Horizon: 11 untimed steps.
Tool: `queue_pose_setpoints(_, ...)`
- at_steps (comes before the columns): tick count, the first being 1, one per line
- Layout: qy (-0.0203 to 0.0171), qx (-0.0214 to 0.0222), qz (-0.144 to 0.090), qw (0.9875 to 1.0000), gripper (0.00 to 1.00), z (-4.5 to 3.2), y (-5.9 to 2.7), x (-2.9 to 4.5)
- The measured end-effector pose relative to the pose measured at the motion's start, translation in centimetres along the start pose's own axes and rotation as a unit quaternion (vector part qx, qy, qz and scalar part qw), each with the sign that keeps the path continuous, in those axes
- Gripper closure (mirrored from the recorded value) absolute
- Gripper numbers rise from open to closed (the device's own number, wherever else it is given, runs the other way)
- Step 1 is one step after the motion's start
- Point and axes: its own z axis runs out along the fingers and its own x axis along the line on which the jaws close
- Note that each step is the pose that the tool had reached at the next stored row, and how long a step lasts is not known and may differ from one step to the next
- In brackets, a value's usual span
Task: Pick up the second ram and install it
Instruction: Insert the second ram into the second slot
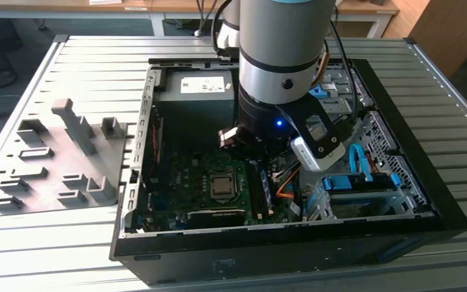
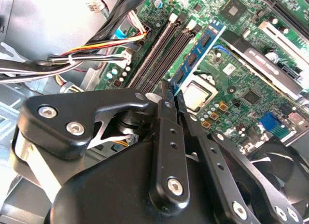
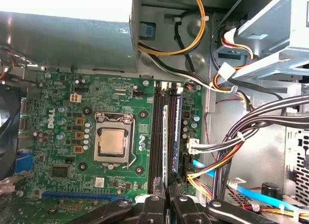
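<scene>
On the exterior view's left, a gray holder block [image 1: 59, 161] lies on the slatted tabletop [image 1: 428, 67], beside the open computer case [image 1: 298, 243]. The arm [image 1: 286, 48] reaches down into the case and hides much of the motherboard [image 1: 189, 176]. In the second wrist view the claw [image 2: 170, 91] has its fingers pressed together on the end of the second ram [image 2: 200, 48], which is held on edge above the board next to the empty black memory slots [image 2: 161, 52]. The stick's near end is hidden behind the fingers. In the first wrist view it [image 3: 173, 132] sits between the processor [image 3: 113, 142] and the cable bundles [image 3: 241, 142], the claw's [image 3: 168, 201] lower part cut off by the frame edge
</scene>
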Motion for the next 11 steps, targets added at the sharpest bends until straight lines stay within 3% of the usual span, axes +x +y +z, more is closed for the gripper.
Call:
queue_pose_setpoints(6,-0.0005,-0.0004,0.011,0.9999,0.86,0.13,0.01,0.01)
queue_pose_setpoints(11,-0.0006,0.0001,0.014,0.9999,0.86,0.66,0.13,0.03)
